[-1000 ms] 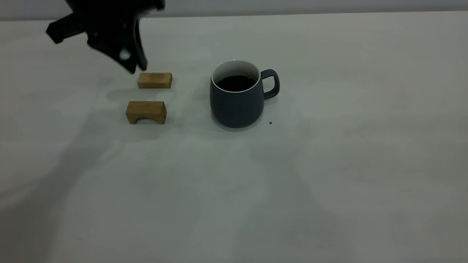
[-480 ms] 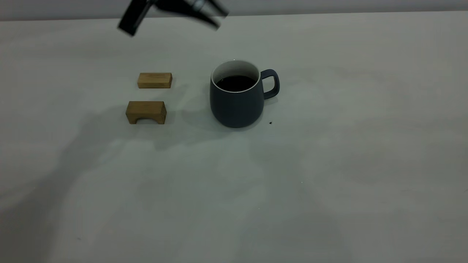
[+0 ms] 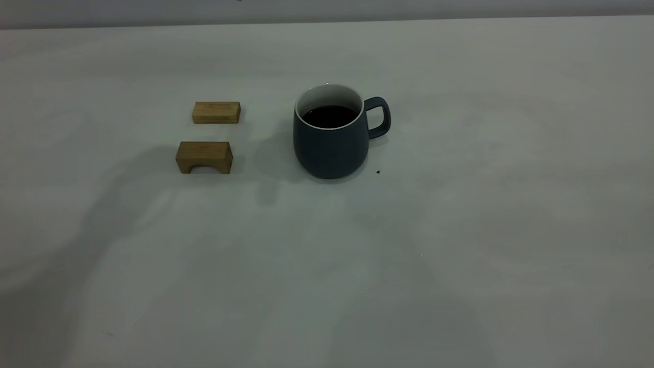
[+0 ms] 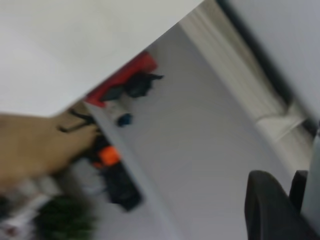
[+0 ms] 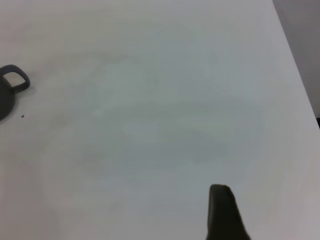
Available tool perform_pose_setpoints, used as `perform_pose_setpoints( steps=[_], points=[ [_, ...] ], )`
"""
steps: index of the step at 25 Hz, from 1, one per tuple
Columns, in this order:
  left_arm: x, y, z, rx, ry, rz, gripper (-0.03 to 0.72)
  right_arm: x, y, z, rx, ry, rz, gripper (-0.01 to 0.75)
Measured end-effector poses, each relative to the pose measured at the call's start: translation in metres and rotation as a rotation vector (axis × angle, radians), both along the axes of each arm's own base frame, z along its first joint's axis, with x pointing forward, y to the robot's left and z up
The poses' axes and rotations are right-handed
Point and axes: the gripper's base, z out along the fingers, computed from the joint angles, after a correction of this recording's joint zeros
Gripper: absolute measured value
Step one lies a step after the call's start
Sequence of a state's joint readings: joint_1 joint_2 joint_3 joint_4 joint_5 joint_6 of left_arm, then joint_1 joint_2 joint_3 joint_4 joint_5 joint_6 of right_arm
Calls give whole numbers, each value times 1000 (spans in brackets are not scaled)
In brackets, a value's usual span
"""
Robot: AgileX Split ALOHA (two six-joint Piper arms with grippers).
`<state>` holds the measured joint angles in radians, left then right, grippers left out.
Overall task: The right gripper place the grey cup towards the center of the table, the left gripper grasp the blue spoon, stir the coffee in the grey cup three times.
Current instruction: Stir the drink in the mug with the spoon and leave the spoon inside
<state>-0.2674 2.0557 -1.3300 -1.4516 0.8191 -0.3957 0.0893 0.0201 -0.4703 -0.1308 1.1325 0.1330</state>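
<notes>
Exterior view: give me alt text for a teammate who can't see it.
A dark grey cup of coffee stands near the middle of a pale table, handle pointing right. Two small wooden blocks sit to its left; no gripper or spoon shows.

Exterior camera high, facing the table [image 3: 460, 230], right wrist sharing its cup [image 5: 7, 92], left wrist aimed off-table

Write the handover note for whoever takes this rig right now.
Left gripper: outside the exterior view, camera facing away from the table.
Right gripper: over the table, apart from the grey cup.
Cup upright mid-table, coffee inside; two wooden blocks beside it.
Blue spoon in no view, possibly held by the left gripper.
Done: cup placed.
Left: confirm the spoon, stir three times.
</notes>
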Motion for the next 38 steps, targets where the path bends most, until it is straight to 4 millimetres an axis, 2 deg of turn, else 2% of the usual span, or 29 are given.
perform_pose_setpoints(
  steps=[7, 10, 13, 18, 27, 31, 38],
  points=[
    [2, -8, -15, -99, 435, 210, 134, 0, 0, 0, 0, 0, 0, 497],
    [2, -15, -23, -129, 530, 249, 134, 0, 0, 0, 0, 0, 0, 497],
    [5, -18, -43, -188, 613, 268, 134, 0, 0, 0, 0, 0, 0, 497],
    [16, -20, -84, -201, 612, 283, 134, 0, 0, 0, 0, 0, 0, 497],
    [25, -25, -129, -200, 669, 276, 134, 0, 0, 0, -1, 0, 0, 497],
    [26, -22, -130, -208, 675, 268, 134, 0, 0, 0, -1, 0, 0, 497],
    [39, 5, -132, -222, 664, 350, 134, 0, 0, 0, -1, 0, 0, 497]
  ],
)
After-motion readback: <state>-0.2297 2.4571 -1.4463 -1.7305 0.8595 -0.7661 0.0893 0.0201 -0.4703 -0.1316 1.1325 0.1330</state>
